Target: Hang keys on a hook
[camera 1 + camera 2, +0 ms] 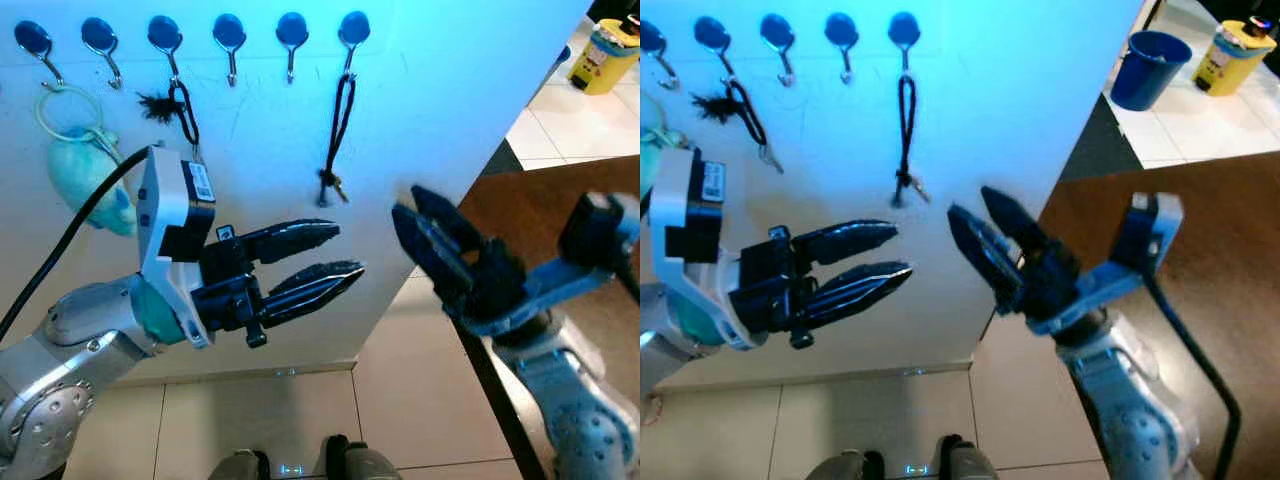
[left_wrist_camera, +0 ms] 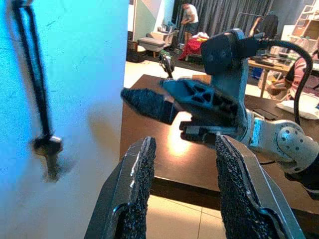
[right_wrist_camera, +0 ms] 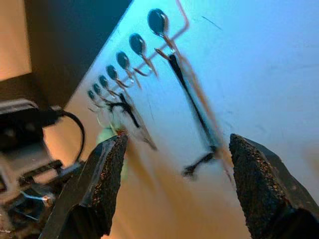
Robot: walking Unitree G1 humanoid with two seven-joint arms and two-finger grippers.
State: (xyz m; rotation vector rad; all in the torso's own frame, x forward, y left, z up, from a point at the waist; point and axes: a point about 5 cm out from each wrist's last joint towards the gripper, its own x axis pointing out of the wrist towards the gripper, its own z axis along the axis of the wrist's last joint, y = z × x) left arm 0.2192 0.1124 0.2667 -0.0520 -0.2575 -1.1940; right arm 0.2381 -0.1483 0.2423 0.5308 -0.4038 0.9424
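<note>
The keys (image 1: 333, 187) hang on a black cord (image 1: 343, 120) from the hook (image 1: 352, 35) nearest the wall's right edge, the last in the row along the top of the wall (image 1: 450, 90), so by the look of it the job is done. My right tool (image 1: 432, 240) is spread and empty, just right of the keys and apart from them; my left tool (image 1: 310, 262) is also parted a little and holds nothing, below and left of them. I judge the bunch light, the cord limp and apt to swing, the small metal keys at the bottom hard and a bit slippery. If I had to take hold again, I would pinch the cord near its loop under the hook, not the dangling keys. Another keyring (image 1: 183, 110) hangs on the third hook.
</note>
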